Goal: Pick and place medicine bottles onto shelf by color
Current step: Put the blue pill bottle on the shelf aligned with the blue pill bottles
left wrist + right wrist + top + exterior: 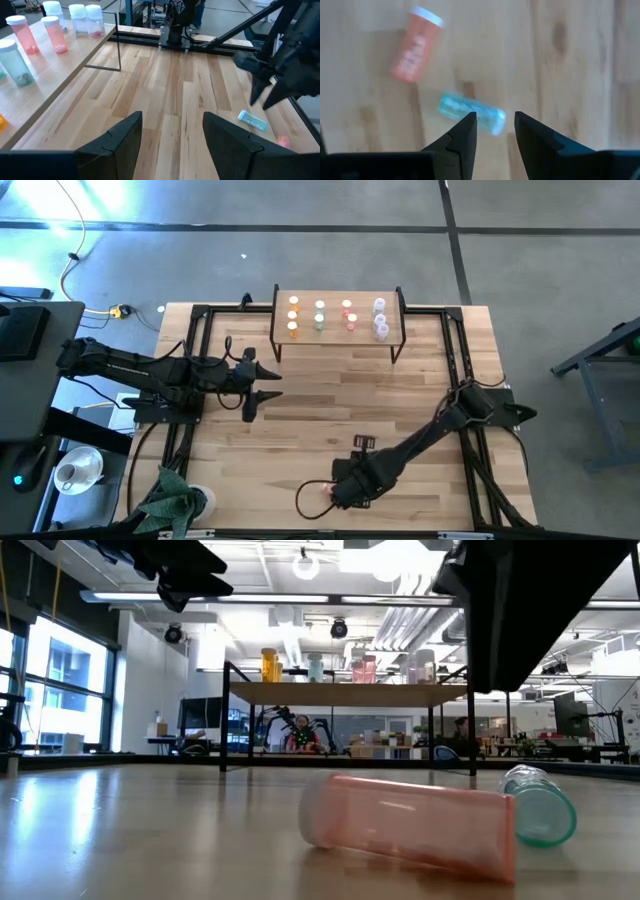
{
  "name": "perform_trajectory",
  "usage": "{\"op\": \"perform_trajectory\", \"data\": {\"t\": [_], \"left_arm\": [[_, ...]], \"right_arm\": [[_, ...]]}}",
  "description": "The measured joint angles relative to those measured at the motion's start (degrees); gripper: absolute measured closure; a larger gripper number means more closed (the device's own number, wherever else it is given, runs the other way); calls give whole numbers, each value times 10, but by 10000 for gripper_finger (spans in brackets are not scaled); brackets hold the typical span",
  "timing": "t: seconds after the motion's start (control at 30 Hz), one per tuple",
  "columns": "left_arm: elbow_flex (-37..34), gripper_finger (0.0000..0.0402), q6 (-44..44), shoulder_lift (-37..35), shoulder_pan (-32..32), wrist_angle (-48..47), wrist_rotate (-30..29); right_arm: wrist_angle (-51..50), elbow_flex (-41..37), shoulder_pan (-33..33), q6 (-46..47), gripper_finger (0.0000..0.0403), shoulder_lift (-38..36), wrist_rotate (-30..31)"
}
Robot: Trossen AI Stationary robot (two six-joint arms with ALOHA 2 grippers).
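Observation:
Two medicine bottles lie on their sides on the table near its front edge: a pink one and a green one. My right gripper hangs above them, pointing down, open, with nothing between its fingers. The green bottle lies just beyond its fingertips. The shelf stands at the far middle, with orange, green, pink and clear bottles upright in rows by color. My left gripper waits open at the table's left, above the wood.
Black frame rails run along the table's left, right and far sides. A loop of cable hangs from the right arm's wrist and a small black part is fixed to its gripper. A green cloth sits at the near left corner.

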Motion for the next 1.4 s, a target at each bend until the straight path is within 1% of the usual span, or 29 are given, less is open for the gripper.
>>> {"op": "perform_trajectory", "data": {"t": [0.07,0.13,0.23,0.3,0.53,0.63,0.7,0.8,0.9,1.0,1.1,1.3,1.4], "left_arm": [[0,202,0,0,0,-1,0],[0,202,0,0,0,-1,0],[0,202,0,0,0,-3,0],[0,202,0,4,0,-3,0],[0,202,0,8,0,-3,0],[0,202,0,8,0,-3,0],[0,202,0,7,0,-2,0],[0,202,0,7,0,-3,0],[0,202,0,7,0,-3,0],[0,202,0,7,0,-3,0],[0,202,0,7,0,-3,0],[0,202,0,7,0,-2,0],[0,202,0,7,0,-2,0]], "right_arm": [[26,-8,3,-45,281,0,1],[43,-17,8,-111,281,0,12],[54,-25,17,-207,281,0,12],[57,-25,21,-235,281,0,13],[74,-25,32,-276,281,0,13],[87,-25,32,-277,281,0,35],[91,-25,31,-262,281,0,47],[90,-25,26,-228,280,0,47],[90,-25,25,-225,273,0,48],[89,-24,27,-248,260,8,47],[88,-24,32,-283,251,26,33],[86,-24,43,-361,249,57,26],[81,-24,43,-362,249,60,35]]}}
